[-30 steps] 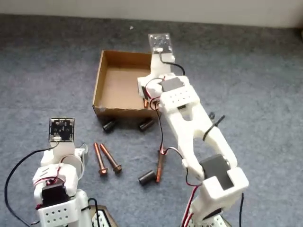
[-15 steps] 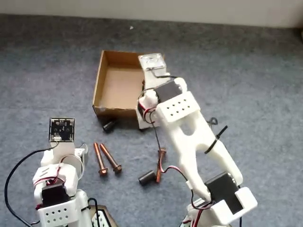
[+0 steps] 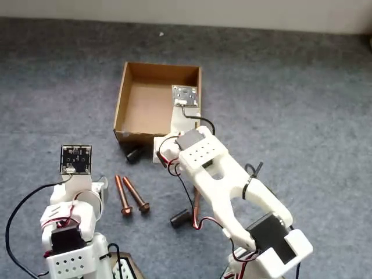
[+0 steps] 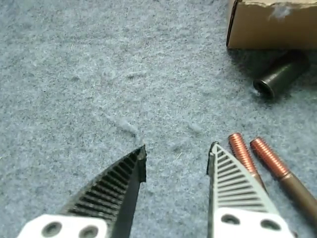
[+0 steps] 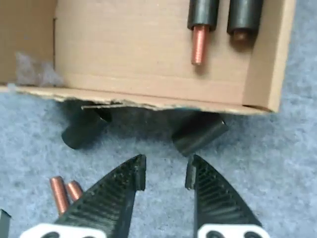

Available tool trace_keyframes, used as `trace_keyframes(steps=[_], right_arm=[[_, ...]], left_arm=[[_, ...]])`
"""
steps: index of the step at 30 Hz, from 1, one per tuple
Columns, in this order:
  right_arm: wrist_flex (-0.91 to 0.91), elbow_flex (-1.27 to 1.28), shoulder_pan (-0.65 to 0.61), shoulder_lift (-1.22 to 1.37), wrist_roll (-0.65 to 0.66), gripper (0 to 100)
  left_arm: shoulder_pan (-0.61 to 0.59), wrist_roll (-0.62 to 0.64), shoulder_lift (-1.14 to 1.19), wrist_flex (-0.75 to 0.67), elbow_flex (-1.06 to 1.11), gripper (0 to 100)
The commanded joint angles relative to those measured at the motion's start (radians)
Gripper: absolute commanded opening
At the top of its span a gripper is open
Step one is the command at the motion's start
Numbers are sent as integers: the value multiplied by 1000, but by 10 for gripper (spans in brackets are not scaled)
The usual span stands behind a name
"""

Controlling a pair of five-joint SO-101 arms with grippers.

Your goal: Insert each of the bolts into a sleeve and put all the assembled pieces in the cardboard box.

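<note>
Clock is set on the high view, with 12 pointing away from the arms.

**Change:** Over the last second the right arm has drawn back from 12 toward 6. A second ago its gripper hung over the 3 o'clock side of the open brown cardboard box [image 3: 120, 99]. Now the right gripper [image 5: 165, 173] sits just outside the box's 6 o'clock wall, jaws a little apart with nothing between them. The left arm has not moved. The left gripper [image 4: 176, 158] hangs low over the grey carpet [image 3: 290, 87], jaws spread and empty.

**In the box:** A black sleeve with a copper bolt tip sticking out [image 5: 202, 20] and a second filled black sleeve [image 5: 244, 17] lie side by side near the 3 o'clock wall.

**Outside the box:**
- The nearer loose black sleeve [image 5: 198, 133] lies on the carpet by the 6 o'clock wall, straight ahead of the right jaws.
- The farther loose black sleeve [image 3: 135, 154] lies by the same wall, toward 9.
- Two bare copper bolts [image 3: 122, 196] lie together at 6 o'clock of the box, just beside the left gripper.
- A third copper bolt [image 3: 196, 200] is partly under the right arm.
- A third loose black sleeve [image 3: 181, 218] lies just beside that bolt.

**Reading:** The drop-off looks finished, so two pieces are boxed and three bolts and three sleeves are still unpaired. The right gripper seems lined up on the nearer sleeve for the next pick.
</note>
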Motion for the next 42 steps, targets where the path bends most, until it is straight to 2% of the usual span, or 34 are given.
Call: trace_keyframes(steps=[1,12,19,24,28,33,39,42], right_arm=[[-36,-7,22,-47,-49,127],[-31,-125,110,245,-163,127],[-36,-171,122,282,-222,127],[-31,-170,185,300,-265,127],[-30,-163,200,306,-259,116],[-19,-163,229,305,-233,2],[186,-189,278,297,-176,5],[254,-219,280,265,-52,5]], left_arm=[[12,-9,-4,-20,-5,228],[12,-9,-4,-17,-4,228],[12,-9,-4,-17,-4,228],[12,-9,-4,-15,-4,228],[12,-9,-4,-15,-4,228],[12,-9,-4,-18,4,228],[12,-9,-5,-20,10,228],[12,-9,-5,-20,10,228]])
